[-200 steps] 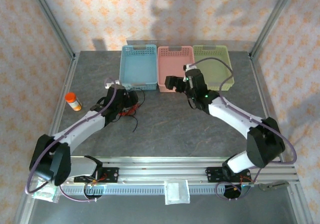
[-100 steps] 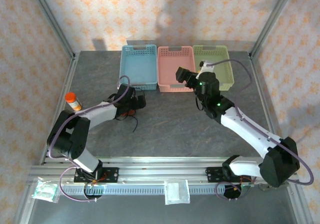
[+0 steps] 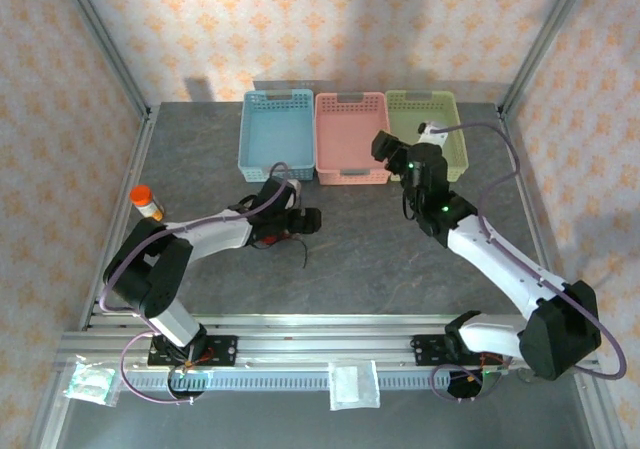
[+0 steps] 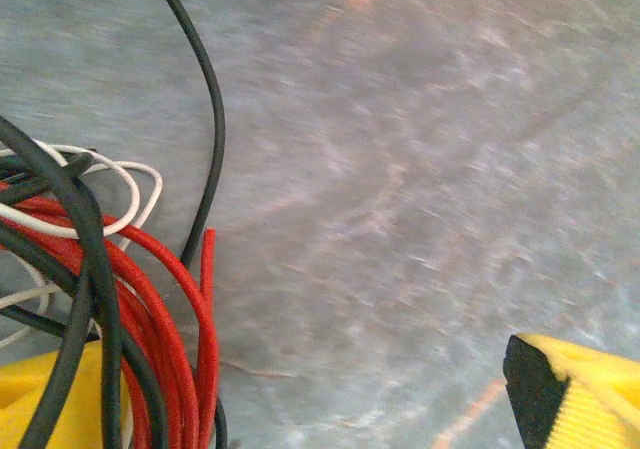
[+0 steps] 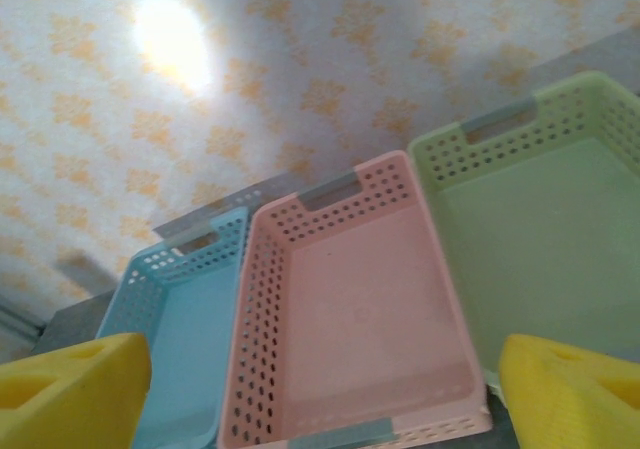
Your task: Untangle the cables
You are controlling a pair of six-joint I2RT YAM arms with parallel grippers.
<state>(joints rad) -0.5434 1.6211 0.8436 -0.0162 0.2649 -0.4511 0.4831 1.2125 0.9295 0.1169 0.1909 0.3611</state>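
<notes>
The orange-capped bottle [image 3: 146,202] near the left edge of the table [image 3: 380,269] carries a pale label, too small to read from above. The table top is a mottled grey, stone-like sheet, and the walls behind it are papered in cream with a repeating orange motif. Three perforated plastic baskets with slotted handles stand side by side at the far edge: the blue basket [image 3: 276,134], the pink basket [image 3: 351,134] and the green basket [image 3: 425,129], all rectangular with rounded corners and smooth floors. The cables [image 3: 262,239] lie on the table in front of the blue basket, just under the left arm's wrist, with one black tail curling out toward the near side. In the left wrist view they are thin, glossy, round-sectioned strands: the red wire [image 4: 170,339] bunched in several parallel loops with a cut end pointing up, the black wire [image 4: 210,119] arcing away over the grey surface, and the white wire [image 4: 120,184] in small loops. The left gripper [image 4: 310,389] is spread wide, and red and black strands cross over its left yellow pad, apparently resting on it. The right gripper [image 5: 320,389] hangs above the baskets, its yellow pads far apart with nothing between them.
</notes>
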